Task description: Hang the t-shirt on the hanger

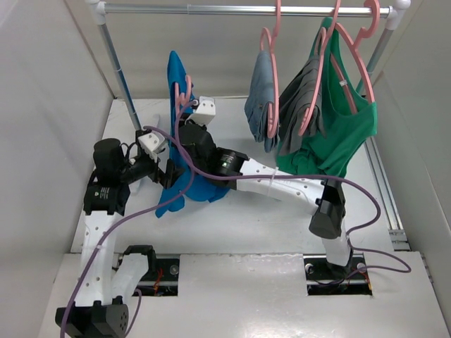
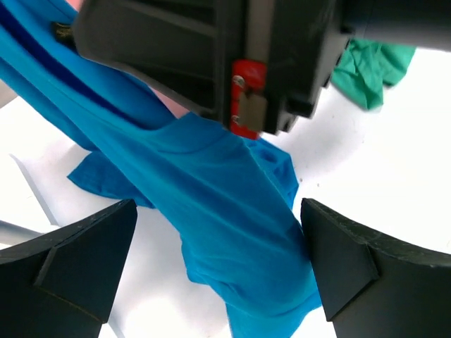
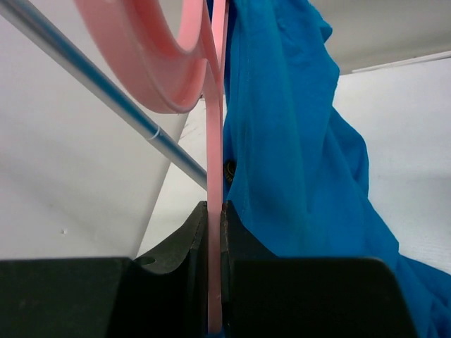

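White worktop (image 1: 268,225), and the t-shirt (image 1: 177,76) hangs bunched against the hanger (image 1: 184,95) at eleven o'clock, cloth trailing low. Right claw (image 3: 215,211) is clamped on the hanger's pink stem. Left claw (image 2: 217,211) gapes wide, fingers either side of blue cloth.

Open table (image 1: 239,225) lies between the arm bases and the draped t-shirt (image 1: 184,190); clear passage there. The right arm (image 1: 275,184) slants across the middle. Rear right is blocked: grey garments (image 1: 262,98) and green tank top (image 1: 342,134) hang from the rail (image 1: 246,10). The rail's left post (image 1: 118,60) stands near the hanger (image 1: 184,95). Left gripper (image 2: 218,211): jaws wide apart, cloth between, dark housing (image 2: 176,49) close above.
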Action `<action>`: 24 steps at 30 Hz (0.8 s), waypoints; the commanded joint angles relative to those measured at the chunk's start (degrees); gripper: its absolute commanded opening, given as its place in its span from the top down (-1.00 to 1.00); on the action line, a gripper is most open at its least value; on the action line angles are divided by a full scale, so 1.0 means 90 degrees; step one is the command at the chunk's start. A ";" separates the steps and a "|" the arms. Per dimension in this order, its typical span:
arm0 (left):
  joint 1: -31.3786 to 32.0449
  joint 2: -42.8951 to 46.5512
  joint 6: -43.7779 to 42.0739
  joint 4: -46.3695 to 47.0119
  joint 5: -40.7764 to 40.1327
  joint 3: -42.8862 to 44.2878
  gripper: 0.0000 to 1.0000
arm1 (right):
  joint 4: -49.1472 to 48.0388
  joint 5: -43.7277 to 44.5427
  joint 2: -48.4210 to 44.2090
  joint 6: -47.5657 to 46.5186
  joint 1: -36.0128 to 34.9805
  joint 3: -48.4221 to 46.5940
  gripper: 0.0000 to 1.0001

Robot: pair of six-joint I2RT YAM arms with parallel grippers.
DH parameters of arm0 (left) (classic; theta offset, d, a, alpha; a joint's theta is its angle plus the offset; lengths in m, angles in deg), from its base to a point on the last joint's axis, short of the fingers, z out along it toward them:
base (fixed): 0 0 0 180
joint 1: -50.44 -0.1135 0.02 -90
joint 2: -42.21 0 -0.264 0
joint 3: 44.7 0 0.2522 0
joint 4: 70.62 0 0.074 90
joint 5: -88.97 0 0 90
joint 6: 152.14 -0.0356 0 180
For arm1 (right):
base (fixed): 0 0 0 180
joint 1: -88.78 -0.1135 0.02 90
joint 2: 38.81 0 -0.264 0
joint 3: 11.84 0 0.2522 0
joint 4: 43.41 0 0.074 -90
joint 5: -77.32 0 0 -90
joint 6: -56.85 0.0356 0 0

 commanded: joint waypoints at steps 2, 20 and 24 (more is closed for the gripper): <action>0.0087 0.0044 -0.0944 0.0173 0.0259 -0.0152 -1.00 | -0.0620 0.0213 -0.0042 0.0173 -0.0067 -0.0363 1.00; 0.0360 -0.0181 -0.1560 0.1519 -0.1097 -0.0922 -1.00 | -0.0796 -0.0646 0.0095 0.0369 -0.0067 0.0047 1.00; 0.0360 0.0053 -0.1629 0.1774 -0.0758 -0.1051 -1.00 | -0.0796 -0.0677 0.0095 0.0583 -0.0067 0.0105 1.00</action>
